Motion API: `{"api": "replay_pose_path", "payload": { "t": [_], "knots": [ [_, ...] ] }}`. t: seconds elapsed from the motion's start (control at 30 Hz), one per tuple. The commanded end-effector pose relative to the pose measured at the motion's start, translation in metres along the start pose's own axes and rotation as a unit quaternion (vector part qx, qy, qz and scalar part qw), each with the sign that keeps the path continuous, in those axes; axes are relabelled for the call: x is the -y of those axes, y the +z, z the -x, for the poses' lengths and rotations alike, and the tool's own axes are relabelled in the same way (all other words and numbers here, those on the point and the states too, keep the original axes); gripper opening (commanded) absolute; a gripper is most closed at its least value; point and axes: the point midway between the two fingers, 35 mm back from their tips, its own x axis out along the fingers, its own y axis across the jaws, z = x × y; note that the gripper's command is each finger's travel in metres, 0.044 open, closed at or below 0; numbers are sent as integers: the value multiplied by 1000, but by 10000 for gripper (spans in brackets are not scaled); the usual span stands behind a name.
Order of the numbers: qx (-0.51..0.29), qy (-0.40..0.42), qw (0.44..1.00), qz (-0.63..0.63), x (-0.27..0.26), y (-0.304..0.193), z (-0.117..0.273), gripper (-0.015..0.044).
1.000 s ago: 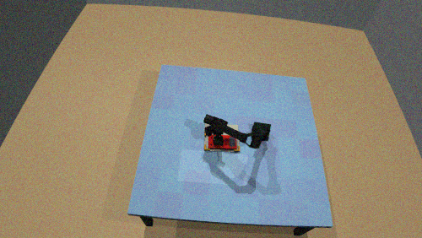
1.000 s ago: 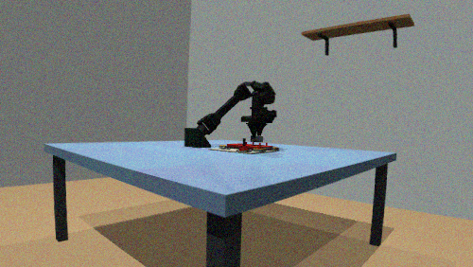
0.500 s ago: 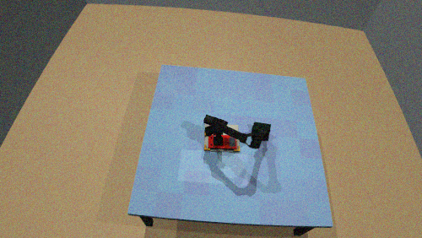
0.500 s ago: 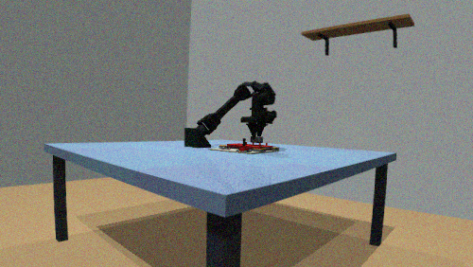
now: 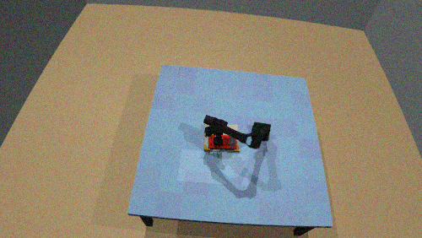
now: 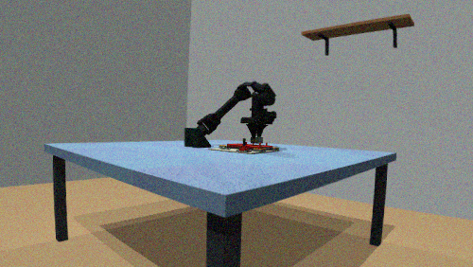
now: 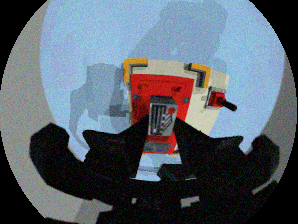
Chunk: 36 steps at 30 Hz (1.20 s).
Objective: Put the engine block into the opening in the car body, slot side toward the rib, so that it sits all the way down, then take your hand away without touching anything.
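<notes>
The engine block is grey, with dark slots and a small red spot on its upper face. My gripper is shut on it, one black finger on each side, pointing down. The red car body lies flat beneath. In the wrist view the block overlaps the middle of the body, and in the exterior view it stands just above the red part. The block hides much of the opening. I cannot tell whether its underside is in the opening, nor where the rib is.
The car body lies on a cream board with yellow corner brackets. A red clamp with a black handle stands at the board's right in the wrist view. The arm's base stands on the blue table.
</notes>
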Motion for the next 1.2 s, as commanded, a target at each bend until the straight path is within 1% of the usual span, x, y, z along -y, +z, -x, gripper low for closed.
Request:
{"api": "replay_pose_path", "payload": {
  "t": [0.0,1.17],
  "knots": [
    [0,1,1000,-1,-1,0,-2,158],
    [0,1,1000,-1,0,0,-9,158]
  ]
}}
